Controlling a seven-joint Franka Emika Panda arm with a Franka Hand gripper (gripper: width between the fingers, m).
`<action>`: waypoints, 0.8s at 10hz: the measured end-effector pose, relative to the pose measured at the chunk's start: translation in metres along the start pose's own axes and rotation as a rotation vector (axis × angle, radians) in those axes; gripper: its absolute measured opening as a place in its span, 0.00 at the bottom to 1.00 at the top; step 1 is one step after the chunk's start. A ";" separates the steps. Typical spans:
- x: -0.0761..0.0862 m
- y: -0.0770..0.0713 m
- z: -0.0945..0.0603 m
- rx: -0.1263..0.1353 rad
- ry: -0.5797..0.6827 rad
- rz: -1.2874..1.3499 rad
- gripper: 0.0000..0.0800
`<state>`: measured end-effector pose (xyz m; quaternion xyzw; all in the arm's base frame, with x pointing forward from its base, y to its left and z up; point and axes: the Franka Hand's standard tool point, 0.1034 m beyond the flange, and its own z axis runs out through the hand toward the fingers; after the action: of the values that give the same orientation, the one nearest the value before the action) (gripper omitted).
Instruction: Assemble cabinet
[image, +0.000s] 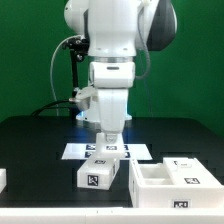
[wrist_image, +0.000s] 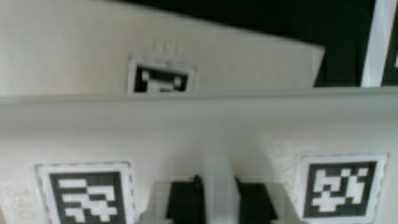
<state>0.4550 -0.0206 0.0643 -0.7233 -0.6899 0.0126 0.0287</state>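
The cabinet (image: 178, 180) is seen as smooth white plastic with a soft, nearly matt finish; its tags are printed in flat black and white. The same plastic look is shown by the small block (image: 98, 175). The table (image: 40, 135) is surfaced in matt black. The arm's shell (image: 110, 30) is finished in glossy white. The marker board (image: 75, 152) is seen as thin, matt white.

The marker board (image: 112, 151) lies flat midway across the black desk (image: 40, 150); a small white tagged block (image: 100, 176) sits just beside it, toward the front edge.
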 end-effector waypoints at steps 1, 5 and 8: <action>-0.003 0.000 0.000 0.001 0.006 0.007 0.08; 0.051 -0.003 -0.010 0.023 0.019 0.042 0.08; 0.048 -0.004 -0.008 0.026 0.019 0.054 0.08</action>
<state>0.4541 0.0276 0.0740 -0.7414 -0.6694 0.0152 0.0442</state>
